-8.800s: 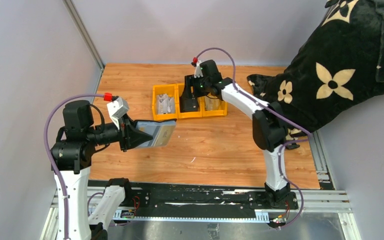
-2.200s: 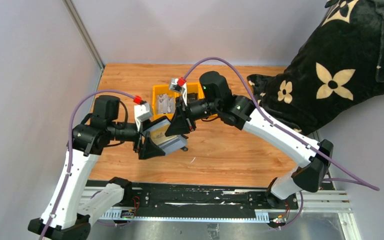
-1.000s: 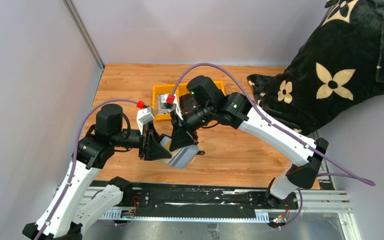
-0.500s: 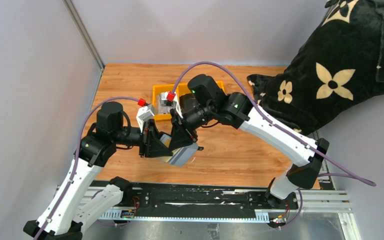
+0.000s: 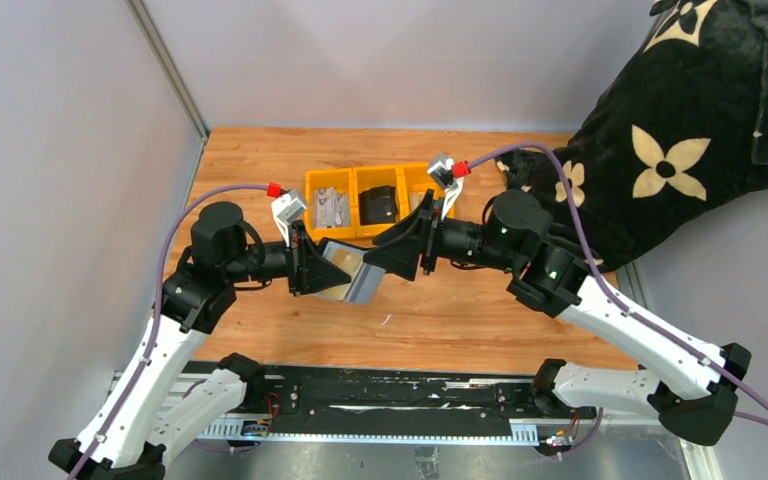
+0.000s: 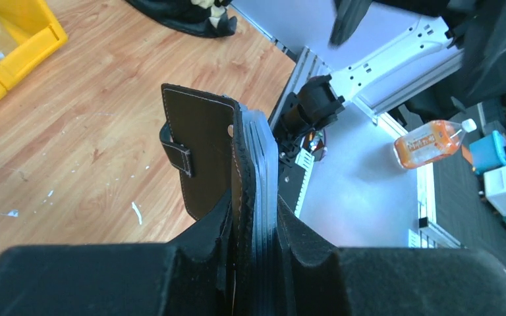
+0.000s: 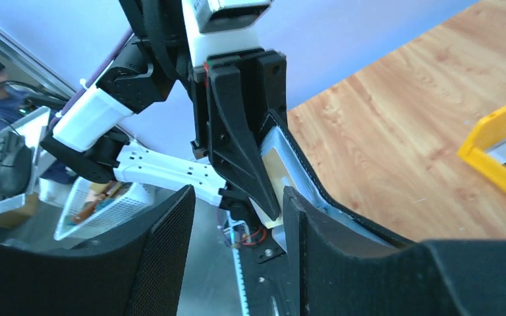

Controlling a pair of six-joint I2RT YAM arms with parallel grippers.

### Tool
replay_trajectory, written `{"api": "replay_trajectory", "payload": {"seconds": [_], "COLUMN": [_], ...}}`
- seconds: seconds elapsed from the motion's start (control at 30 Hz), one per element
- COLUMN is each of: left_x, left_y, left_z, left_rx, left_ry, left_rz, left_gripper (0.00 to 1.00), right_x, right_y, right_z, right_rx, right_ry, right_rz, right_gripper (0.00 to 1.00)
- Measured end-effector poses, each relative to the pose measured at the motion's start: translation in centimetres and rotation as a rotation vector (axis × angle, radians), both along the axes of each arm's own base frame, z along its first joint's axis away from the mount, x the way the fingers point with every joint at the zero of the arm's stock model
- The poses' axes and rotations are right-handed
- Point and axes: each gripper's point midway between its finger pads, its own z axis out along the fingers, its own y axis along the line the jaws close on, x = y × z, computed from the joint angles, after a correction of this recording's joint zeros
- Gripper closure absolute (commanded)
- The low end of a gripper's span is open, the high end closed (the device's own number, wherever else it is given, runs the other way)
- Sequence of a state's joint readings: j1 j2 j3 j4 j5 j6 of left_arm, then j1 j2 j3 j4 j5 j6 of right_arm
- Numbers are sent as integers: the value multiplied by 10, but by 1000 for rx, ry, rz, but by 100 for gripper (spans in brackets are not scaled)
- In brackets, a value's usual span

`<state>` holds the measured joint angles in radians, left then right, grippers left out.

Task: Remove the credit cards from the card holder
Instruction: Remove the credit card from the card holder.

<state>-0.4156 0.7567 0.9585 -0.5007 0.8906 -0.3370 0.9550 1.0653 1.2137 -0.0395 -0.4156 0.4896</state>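
Several credit cards (image 6: 264, 164), one of them tan-gold, sit stacked inside the card holder (image 6: 201, 148), which the left gripper (image 5: 312, 272) clamps in mid-air over the table (image 5: 460, 310), while the right gripper (image 5: 385, 262), jaws apart and empty, faces it close by, so by my judgement those cards are yet to be pulled out.

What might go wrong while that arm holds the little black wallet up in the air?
The left gripper pinches the card holder by one end only, above the table; a tug from the open, empty right gripper might twist it loose. The credit cards sit as a loose-looking stack in it and may slide out and scatter.
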Motion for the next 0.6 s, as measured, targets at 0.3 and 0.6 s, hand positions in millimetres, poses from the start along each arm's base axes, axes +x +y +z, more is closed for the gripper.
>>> {"api": "replay_trajectory", "payload": {"seconds": [0.3,0.6], "left_x": [7,0], "left_y": [0,2], "left_z": [7,24], "left_rx": [-39,-97], "left_ry": [37,24], "left_rz": [39,39], "left_gripper": [100,100], "right_x": [-3,-9], "right_y": [33,30], "right_z": [-52,-38], "right_rx": [42,110], "right_ry": [264,297], "right_rz": [90,112], "right_gripper": [53,53]}}
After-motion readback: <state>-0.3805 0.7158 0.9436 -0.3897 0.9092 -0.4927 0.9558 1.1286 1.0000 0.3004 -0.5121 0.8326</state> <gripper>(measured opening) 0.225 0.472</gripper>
